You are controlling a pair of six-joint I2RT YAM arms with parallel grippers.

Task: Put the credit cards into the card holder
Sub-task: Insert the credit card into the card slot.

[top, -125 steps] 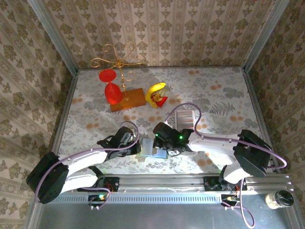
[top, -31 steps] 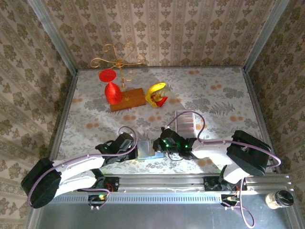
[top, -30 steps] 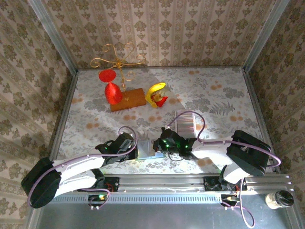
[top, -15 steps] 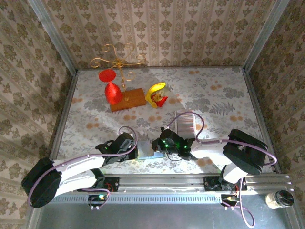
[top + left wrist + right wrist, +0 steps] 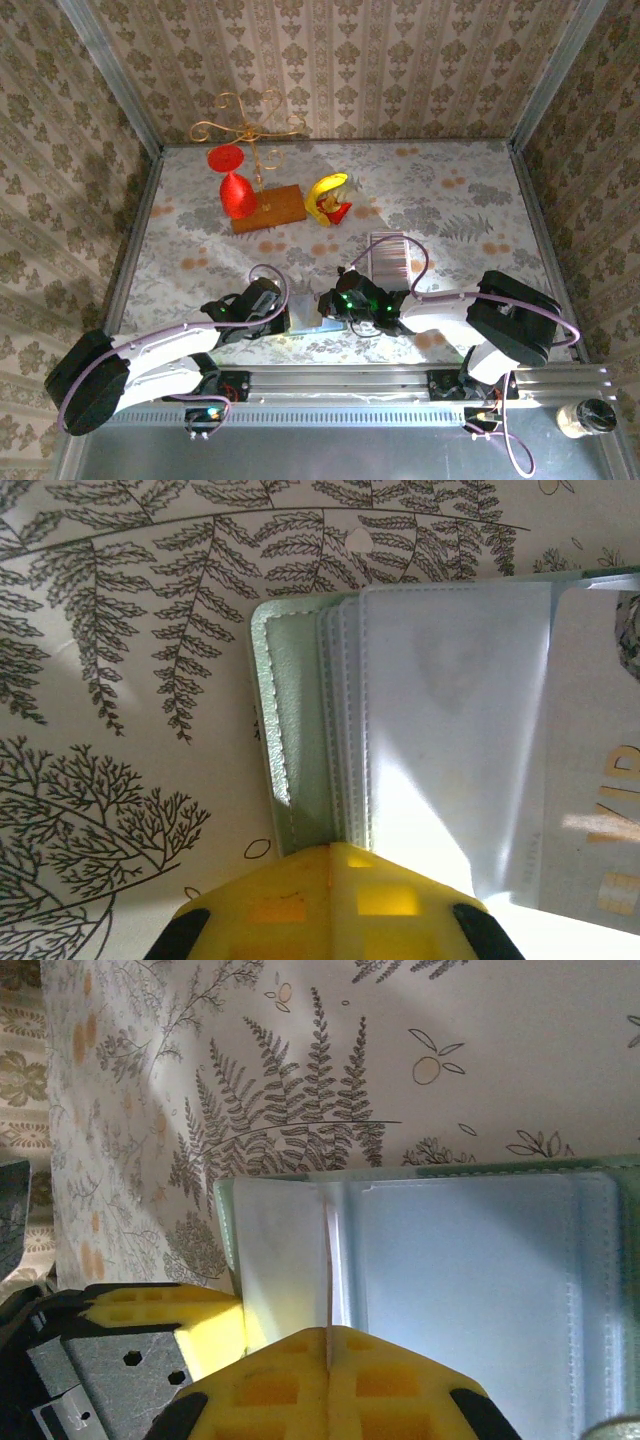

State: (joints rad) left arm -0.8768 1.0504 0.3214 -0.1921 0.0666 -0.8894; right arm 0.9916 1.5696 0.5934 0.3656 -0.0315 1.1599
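At the near edge of the table (image 5: 470, 190), just ahead of the metal rail (image 5: 340, 378), the card holder (image 5: 304, 313) lies open between the two wrists, with little room on either side. The left gripper (image 5: 286, 316) sits at its left end and the right gripper (image 5: 329, 306) at its right, both low over the cloth. Beyond them the cloth is open as far as the credit cards (image 5: 390, 254), a ribbed strip lying behind the right gripper and apart from the holder. Farther back, well apart, a gold wire stand (image 5: 252, 140) on a wooden base carries red pieces, with a yellow and red object (image 5: 328, 197) beside it.

In the left wrist view the holder's sage rim and stacked bluish pockets reach down to the left pads (image 5: 270, 910). These are pressed together with no gap, their tip touching the holder's near edge; whether they pinch a layer I cannot tell. A pale card with gold letters (image 5: 600, 820) overlaps the holder's right side. In the right wrist view the right pads (image 5: 400, 1390) are likewise closed, and a thin pale edge runs straight into their seam; card or pocket flap, I cannot tell
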